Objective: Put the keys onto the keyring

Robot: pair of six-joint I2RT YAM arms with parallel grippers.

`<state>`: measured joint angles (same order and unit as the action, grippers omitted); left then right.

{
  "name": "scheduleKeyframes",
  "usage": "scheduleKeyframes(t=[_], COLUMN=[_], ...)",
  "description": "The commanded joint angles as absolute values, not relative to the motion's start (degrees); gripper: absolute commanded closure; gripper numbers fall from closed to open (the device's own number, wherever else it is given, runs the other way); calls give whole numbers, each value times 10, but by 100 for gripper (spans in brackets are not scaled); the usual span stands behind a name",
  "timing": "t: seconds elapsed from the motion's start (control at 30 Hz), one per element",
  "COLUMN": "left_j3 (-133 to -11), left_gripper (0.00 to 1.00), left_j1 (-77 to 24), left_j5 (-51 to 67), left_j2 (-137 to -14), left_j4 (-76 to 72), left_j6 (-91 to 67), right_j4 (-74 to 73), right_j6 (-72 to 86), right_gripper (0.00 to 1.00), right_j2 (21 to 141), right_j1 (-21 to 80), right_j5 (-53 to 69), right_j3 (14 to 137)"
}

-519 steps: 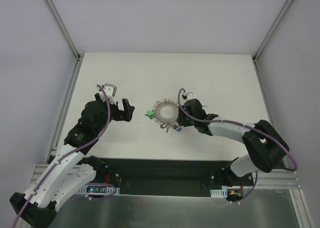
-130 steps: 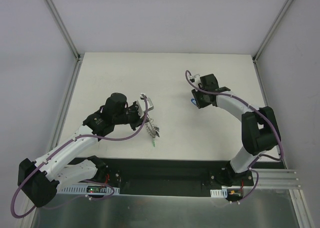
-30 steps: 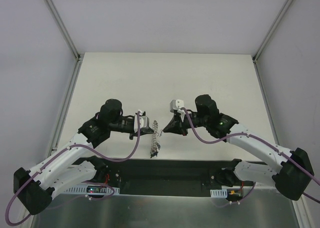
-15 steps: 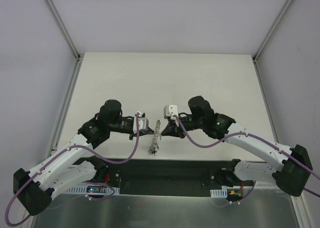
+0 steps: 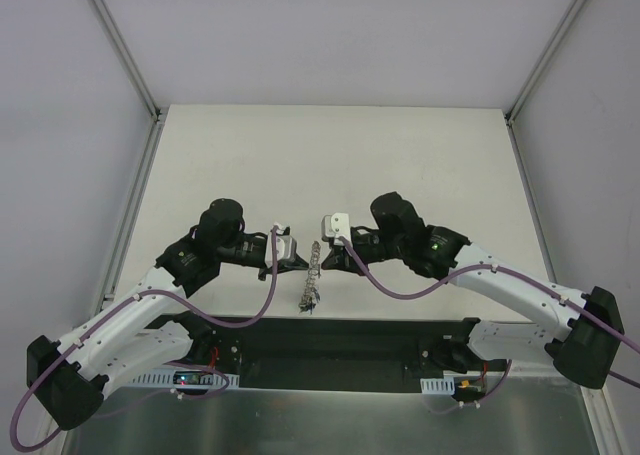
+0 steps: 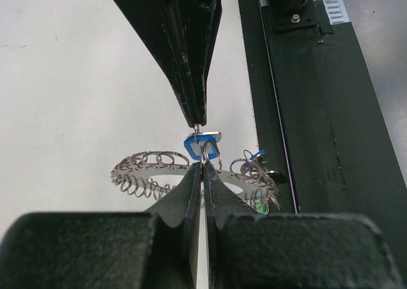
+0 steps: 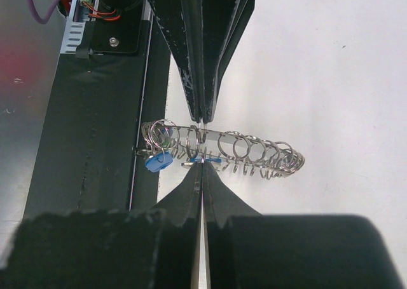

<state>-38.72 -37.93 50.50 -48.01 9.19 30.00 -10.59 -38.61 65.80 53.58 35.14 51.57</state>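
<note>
Since a second ago: right fingers [image 7: 219, 197], pinched shut on blue key [image 6: 202, 141], brought in tip-to-tip against left fingers [image 6: 184, 194], clamped on keyring [image 7: 254, 150] (held edge-on above near tabletop [image 5: 400, 155] edge). Key probably at a coil; threading about to start.

Fixtures of the work cell, seen from above

White table [image 5: 330, 145], matt and rectangular; pale grey walls [image 5: 60, 125] on three sides, joined at the far corners by slanting aluminium posts [image 5: 120, 45]. Black strip [image 5: 330, 340] runs along the table's near edge. Brushed metal sheet [image 5: 330, 420] lies below the strip. Aluminium rail [image 5: 560, 360] sits at the near right, a matching one at the near left. Small circuit board [image 5: 190, 378] with lit green and red points sits at the strip's left end, and a white toothed connector [image 5: 437, 385] at its right end.
</note>
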Motion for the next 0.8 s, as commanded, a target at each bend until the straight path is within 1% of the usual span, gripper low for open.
scheduleKeyframes(t=[0.0, 0.57, 0.77], left_j3=[-395, -399, -388], left_gripper=[100, 100, 100], left_j1=[-385, -386, -388], left_j5=[534, 533, 535], left_j2=[-480, -491, -511], left_j4=[57, 55, 33], left_j6=[301, 284, 278], right_j4=[-107, -132, -129], right_j6=[-405, -425, -419], right_gripper=[99, 99, 99], right_j2=[656, 656, 661], right_j1=[544, 562, 562], right_j5=[351, 321, 304], right_j3=[547, 557, 542])
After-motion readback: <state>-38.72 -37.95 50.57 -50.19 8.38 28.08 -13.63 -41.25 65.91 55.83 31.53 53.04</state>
